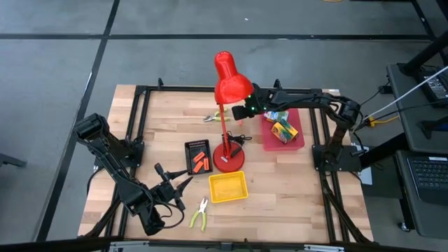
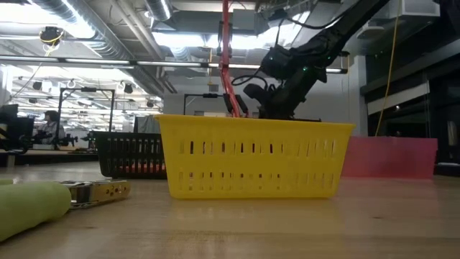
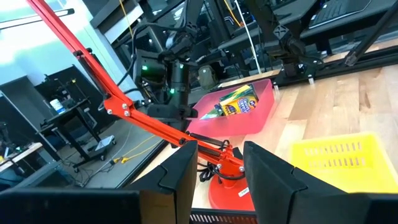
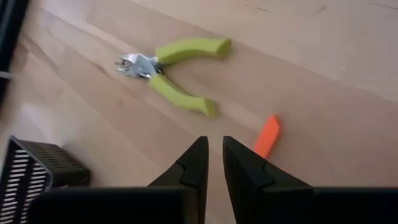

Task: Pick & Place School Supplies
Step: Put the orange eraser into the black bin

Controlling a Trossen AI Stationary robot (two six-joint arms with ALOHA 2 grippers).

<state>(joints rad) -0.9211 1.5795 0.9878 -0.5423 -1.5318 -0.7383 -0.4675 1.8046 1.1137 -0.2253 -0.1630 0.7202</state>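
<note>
I have the right gripper (image 1: 246,110) out over the far middle of the desk (image 1: 280,182), beside the red lamp (image 1: 225,112) head; its jaws [no grasp] are nearly closed, a thin gap between them, holding nothing. In the right wrist view, one pair of pliers (image 4: 171,70) lies flat on the wood ahead of the fingers (image 4: 189,169), handles spread, and a single orange piece (image 4: 267,136) lies just beside the fingertip line, apart from the pliers. The left gripper (image 1: 183,183) waits raised near the front left of the desk, jaws parted and empty. Crayon boxes (image 1: 280,124) sit in the pink tray (image 1: 302,136) at the right (I count at least two; the arm covers part of the tray). More orange pieces (image 1: 201,160) are in the black tray (image 1: 190,150), just left of the lamp base. The yellow tray (image 1: 227,198) is in front of the lamp. The second pair of pliers (image 1: 201,213) lies at the front edge, near the left gripper, just in front of the yellow tray.
</note>
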